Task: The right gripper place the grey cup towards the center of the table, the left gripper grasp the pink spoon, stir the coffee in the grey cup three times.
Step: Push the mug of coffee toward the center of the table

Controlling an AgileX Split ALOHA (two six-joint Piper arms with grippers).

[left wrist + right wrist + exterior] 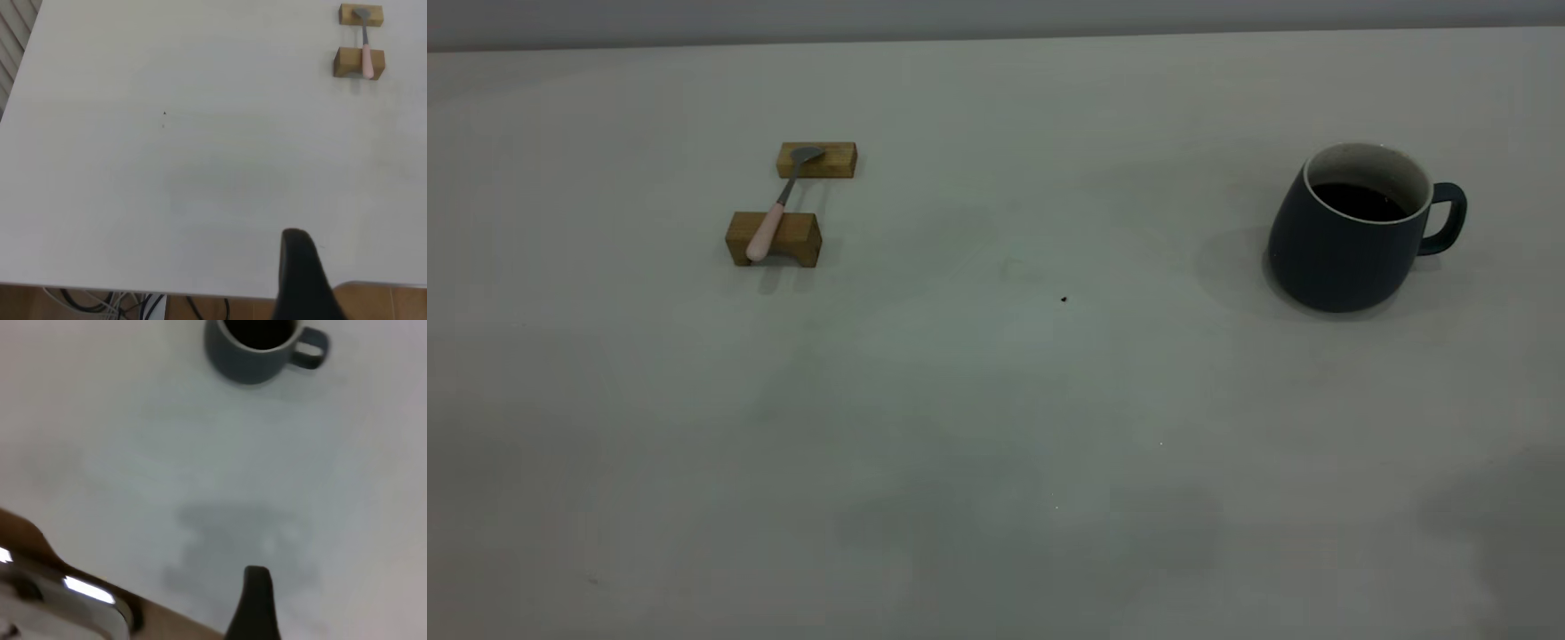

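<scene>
Grey table point(996, 427): dark grey cup point(1347, 244) holding coffee point(1356, 200); pink spoon point(778, 209) bridging two wooden blocks point(774, 238); both grippers are open.

This looks like a robotics lab or test bench rather than a home or kitchen. The table point(996, 400) is a broad, plain light-grey slab with faint smudges, laid out sparsely like a test setup. Beyond the table's far edge runs only a bare grey wall point(996, 18). Below the table's near edge, in the left wrist view, loose cables point(113, 303) hang over a wood-toned floor point(40, 303). Off the table's corner in the right wrist view sits a shiny metal fitting point(73, 600).
</scene>
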